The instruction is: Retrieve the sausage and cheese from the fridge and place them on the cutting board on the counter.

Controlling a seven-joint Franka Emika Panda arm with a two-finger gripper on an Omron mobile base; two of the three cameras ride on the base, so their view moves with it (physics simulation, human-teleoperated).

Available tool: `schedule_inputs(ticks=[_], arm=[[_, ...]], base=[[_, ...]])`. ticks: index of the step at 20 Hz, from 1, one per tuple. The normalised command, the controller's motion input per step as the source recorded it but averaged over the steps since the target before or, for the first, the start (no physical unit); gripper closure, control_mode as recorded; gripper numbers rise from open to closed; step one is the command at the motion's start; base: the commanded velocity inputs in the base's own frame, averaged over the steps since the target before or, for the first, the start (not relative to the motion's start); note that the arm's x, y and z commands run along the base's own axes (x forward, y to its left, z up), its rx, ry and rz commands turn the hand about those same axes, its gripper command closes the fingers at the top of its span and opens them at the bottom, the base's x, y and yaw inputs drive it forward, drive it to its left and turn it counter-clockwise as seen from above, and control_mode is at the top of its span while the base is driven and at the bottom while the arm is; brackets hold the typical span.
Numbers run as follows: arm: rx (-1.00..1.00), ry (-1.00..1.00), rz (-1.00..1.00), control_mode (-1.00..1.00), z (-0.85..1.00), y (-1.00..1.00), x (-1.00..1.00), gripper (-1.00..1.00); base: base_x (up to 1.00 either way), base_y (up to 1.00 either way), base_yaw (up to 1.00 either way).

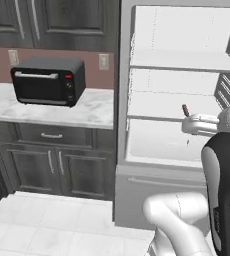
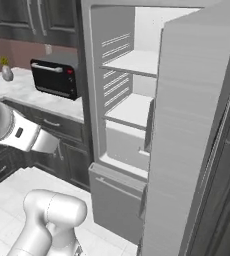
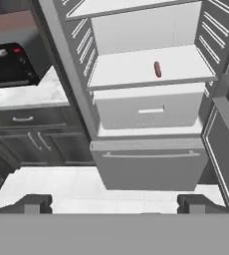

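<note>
The fridge (image 1: 157, 165) stands open, white inside with shelves and a drawer (image 3: 146, 107). The sausage (image 3: 158, 69), small and reddish-brown, lies alone on the middle shelf above that drawer, and is also seen as the sausage (image 1: 185, 110) just above my hand. My gripper (image 3: 114, 203) is open with nothing between its fingers. It hangs well back from the fridge, over the floor and facing the shelves. The cheese and the cutting board are out of view.
The open fridge door (image 2: 197, 125) stands close on the right. Left of the fridge, a short marble top (image 1: 87, 112) carries a black toaster oven (image 1: 48, 80) over dark cabinets (image 1: 57, 167). White tiled floor (image 3: 61, 182) lies in front.
</note>
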Motion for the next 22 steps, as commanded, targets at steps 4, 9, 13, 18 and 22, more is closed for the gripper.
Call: schedule_inputs(ticks=[4,9,13,18,22], arm=[[0.00,0.00,0.00,1.00,0.00,0.00,0.00,-1.00],[0.00,0.00,0.00,1.00,0.00,0.00,0.00,-1.00],[0.00,0.00,0.00,1.00,0.00,0.00,0.00,-1.00],[0.00,0.00,0.00,1.00,0.00,0.00,0.00,-1.00],[0.00,0.00,0.00,1.00,0.00,0.00,0.00,-1.00]], base=[[0.31,-0.18,-0.17],[0.19,0.04,-0.50],[0.21,0.05,-0.68],[0.62,0.01,-0.26],[0.81,0.04,0.05]])
